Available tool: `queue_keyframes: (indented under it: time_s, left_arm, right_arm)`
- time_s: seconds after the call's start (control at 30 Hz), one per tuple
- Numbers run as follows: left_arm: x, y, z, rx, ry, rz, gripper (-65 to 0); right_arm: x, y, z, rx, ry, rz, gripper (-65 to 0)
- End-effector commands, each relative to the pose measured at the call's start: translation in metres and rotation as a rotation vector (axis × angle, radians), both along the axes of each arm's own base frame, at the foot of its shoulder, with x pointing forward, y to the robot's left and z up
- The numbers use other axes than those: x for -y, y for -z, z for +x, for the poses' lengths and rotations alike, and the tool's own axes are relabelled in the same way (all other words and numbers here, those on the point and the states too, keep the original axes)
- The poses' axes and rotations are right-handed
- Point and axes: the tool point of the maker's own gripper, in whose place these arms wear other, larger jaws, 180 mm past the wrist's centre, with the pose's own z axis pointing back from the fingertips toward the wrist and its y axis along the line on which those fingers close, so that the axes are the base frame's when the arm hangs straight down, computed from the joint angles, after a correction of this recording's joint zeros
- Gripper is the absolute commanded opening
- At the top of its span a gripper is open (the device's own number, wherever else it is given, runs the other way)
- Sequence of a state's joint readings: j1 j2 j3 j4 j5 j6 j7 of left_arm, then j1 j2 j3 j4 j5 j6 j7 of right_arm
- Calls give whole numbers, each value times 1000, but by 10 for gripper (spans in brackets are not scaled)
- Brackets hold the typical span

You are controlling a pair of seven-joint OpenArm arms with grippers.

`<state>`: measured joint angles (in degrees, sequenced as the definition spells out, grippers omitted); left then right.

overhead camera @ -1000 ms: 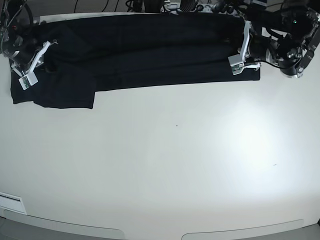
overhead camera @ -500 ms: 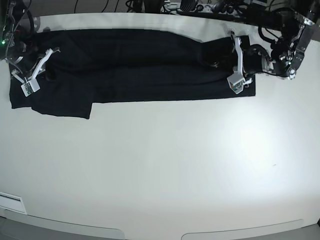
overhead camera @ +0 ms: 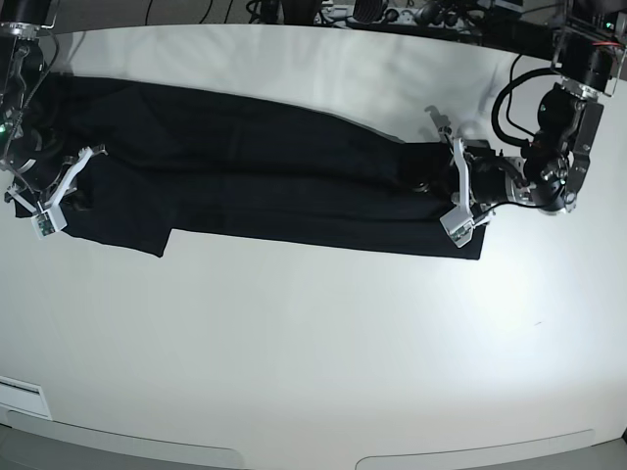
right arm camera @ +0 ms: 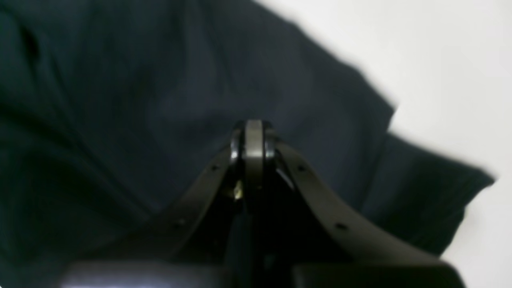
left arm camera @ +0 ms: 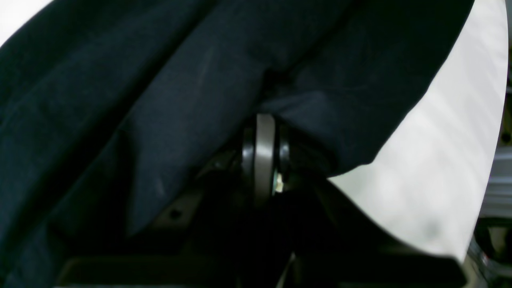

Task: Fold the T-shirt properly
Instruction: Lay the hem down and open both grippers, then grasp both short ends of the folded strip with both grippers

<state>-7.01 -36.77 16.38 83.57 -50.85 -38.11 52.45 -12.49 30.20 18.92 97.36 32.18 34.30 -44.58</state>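
One white table (overhead camera: 313, 343) fills the base view, its near half bare and brightly lit towards 4 o'clock. Across its far part hangs the T-shirt (overhead camera: 255, 166), a long black band of cloth folded lengthwise, running from about 9 o'clock to roughly 3 o'clock and slanting a little nearer on the 3 o'clock side. A stepped corner of cloth juts out along its near edge towards 9 o'clock.

At the 3 o'clock end sits the left gripper (overhead camera: 453, 196), its dark jaws reaching over the end of the band, with the dark arm and cables behind it. In the left wrist view the left gripper (left arm camera: 260, 120) has its jaws pressed together and buried in a fold of the T-shirt (left arm camera: 160, 100), so it is clamped on the cloth; the pale table (left arm camera: 440, 160) shows at 3 o'clock.

At the 9 o'clock end the right gripper (overhead camera: 61, 186) holds the cloth raised above the table, dark jaws pointing towards 4 o'clock. In the right wrist view the right gripper (right arm camera: 253, 124) shows its jaws drawn tight together with the tip against the T-shirt (right arm camera: 140, 100); cloth seems pinched there, though the blur makes it hard to confirm. Bare table (right arm camera: 420, 48) lies at 1 o'clock.
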Motion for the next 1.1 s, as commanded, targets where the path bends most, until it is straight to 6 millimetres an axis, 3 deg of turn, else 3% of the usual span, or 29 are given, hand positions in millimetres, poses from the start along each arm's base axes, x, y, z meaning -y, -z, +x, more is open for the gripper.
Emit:
queue_keyframes:
  time_s: [0.0,0.23,0.37,0.57,0.7,0.77,0.83,0.9,0.93,1.07]
  left_arm:
    - [-45,16,-11,-80,7,237,-650]
    - [-38,-31,-13,-180,54,124,-650]
    - [-37,-70,5,-139,55,38,-616]
    - [-80,-123,63,89,-144,43,-650]
    - [-131,-148,89,192,-395,61,-650]
    - [-158,-148,93,199,-513,68,-625]
    - [-176,-140,89,170,-590,42,-451]
    - [-189,-117,80,94,-660,19,-264]
    - [-195,-104,76,41,-705,3,-218]
    - [-199,-55,55,-148,-805,-98,-206]
  right_arm:
    - [6,-18,11,43,-2,-6,-650]
    - [-6,-18,6,-38,-15,68,-650]
    - [-17,-20,3,-39,-61,113,-565]
    - [-20,-19,0,-50,-71,126,-562]
    - [-18,-18,0,-59,-61,121,-561]
    - [-18,-18,0,-59,-61,122,-555]
    - [-18,-17,-1,-67,-63,118,-555]
    - [-17,-16,-2,-74,-63,115,-555]
    - [-17,-16,-2,-73,-63,115,-555]
    - [-17,-16,-2,-75,-63,114,-555]
